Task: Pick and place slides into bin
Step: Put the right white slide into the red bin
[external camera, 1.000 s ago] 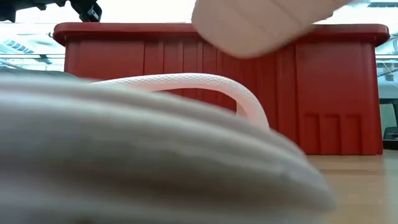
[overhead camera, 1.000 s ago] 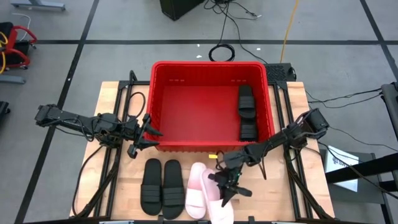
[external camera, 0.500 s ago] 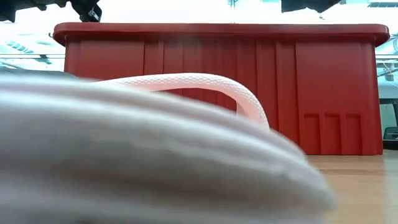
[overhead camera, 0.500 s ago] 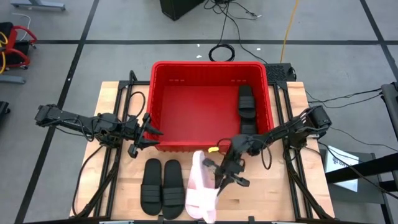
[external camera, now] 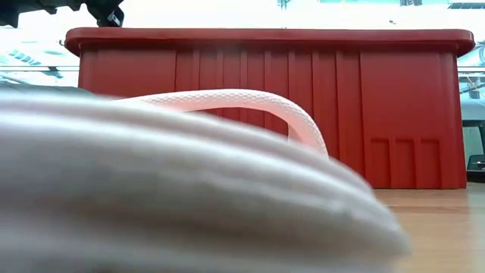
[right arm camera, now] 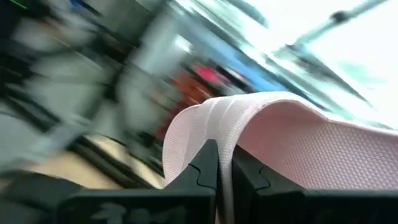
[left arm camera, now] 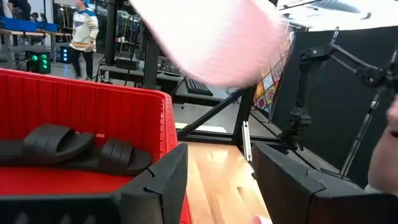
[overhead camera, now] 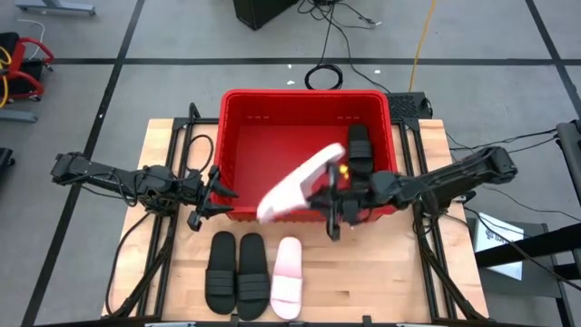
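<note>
Right gripper [overhead camera: 334, 198] clamped on pale pink slide [overhead camera: 300, 183] over red bin [overhead camera: 238, 154], left gripper [overhead camera: 221, 197] open, no legible writing

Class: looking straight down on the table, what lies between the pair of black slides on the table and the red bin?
Nothing: the high view shows bare wooden table between the black slides and the red bin; the left end effector waits just to that side.

Low view: blurred pale slide [external camera: 189, 189] fills foreground, hides table and lower bin [external camera: 409, 114] wall. Right wrist view: background smeared, unreadable. Left wrist view: pink slide [left arm camera: 211, 37] blurred, cut by top edge. Black slides [left arm camera: 62, 146] partly hidden behind end effector fingers [left arm camera: 155, 193].
</note>
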You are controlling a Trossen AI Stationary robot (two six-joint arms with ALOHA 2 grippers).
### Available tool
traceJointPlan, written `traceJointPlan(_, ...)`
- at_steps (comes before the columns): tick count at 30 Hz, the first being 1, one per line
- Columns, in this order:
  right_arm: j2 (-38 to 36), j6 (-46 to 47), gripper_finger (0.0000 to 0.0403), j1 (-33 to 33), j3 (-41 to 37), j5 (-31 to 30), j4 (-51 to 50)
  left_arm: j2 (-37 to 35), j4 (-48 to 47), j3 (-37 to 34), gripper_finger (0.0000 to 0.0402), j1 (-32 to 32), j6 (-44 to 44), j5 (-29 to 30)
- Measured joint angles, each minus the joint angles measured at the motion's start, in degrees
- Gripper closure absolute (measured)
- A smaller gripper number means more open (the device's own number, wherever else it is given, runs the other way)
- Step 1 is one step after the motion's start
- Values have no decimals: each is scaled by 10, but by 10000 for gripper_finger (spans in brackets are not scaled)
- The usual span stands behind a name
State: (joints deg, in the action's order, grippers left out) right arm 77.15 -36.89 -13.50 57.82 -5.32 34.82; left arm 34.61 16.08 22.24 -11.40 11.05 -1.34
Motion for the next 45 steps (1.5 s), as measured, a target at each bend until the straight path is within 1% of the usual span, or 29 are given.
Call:
traceJointPlan(3,-25,-30,399,1,0,-143,-8,0,3,0,217,0,-10,12)
traceJointPlan(6,-47,-62,399,10,0,-279,-6,0,17,0,217,0,-33,52)
traceJointPlan(11,-67,-114,399,49,0,-501,1,0,23,0,218,1,-60,107)
traceJointPlan(13,-67,-135,399,72,0,-573,2,0,37,0,217,4,-76,129)
traceJointPlan(15,-67,-154,399,95,0,-622,0,0,58,0,217,11,-90,143)
traceJointPlan(16,-67,-164,399,106,1,-635,-4,0,70,0,217,15,-98,145)
traceJointPlan(20,-66,-177,399,151,22,-649,-52,0,113,0,217,36,-122,145)
traceJointPlan(22,-66,-172,399,173,43,-642,-94,0,129,0,218,49,-129,145)
traceJointPlan(25,-66,-129,399,208,84,-576,-181,0,146,0,217,68,-138,145)
traceJointPlan(27,-66,-62,399,234,124,-511,-285,0,157,0,218,84,-138,145)
traceJointPlan(28,-66,-17,399,251,146,-465,-348,0,160,0,218,91,-138,145)
traceJointPlan(29,-66,32,399,270,169,-402,-412,0,164,0,218,98,-138,145)
traceJointPlan(30,-64,78,399,294,190,-326,-470,0,166,0,218,104,-137,145)
traceJointPlan(31,-61,115,399,321,208,-254,-514,0,166,0,217,109,-136,145)
traceJointPlan(33,-52,158,399,372,236,-136,-582,0,157,0,218,120,-135,144)
traceJointPlan(36,-37,190,399,445,261,17,-645,0,149,0,217,135,-136,144)
traceJointPlan(39,-19,209,399,504,267,162,-680,0,145,0,218,149,-136,134)
traceJointPlan(41,-2,218,399,530,267,241,-701,0,144,0,217,158,-137,128)
traceJointPlan(45,41,210,399,551,267,381,-751,0,144,0,217,182,-146,128)
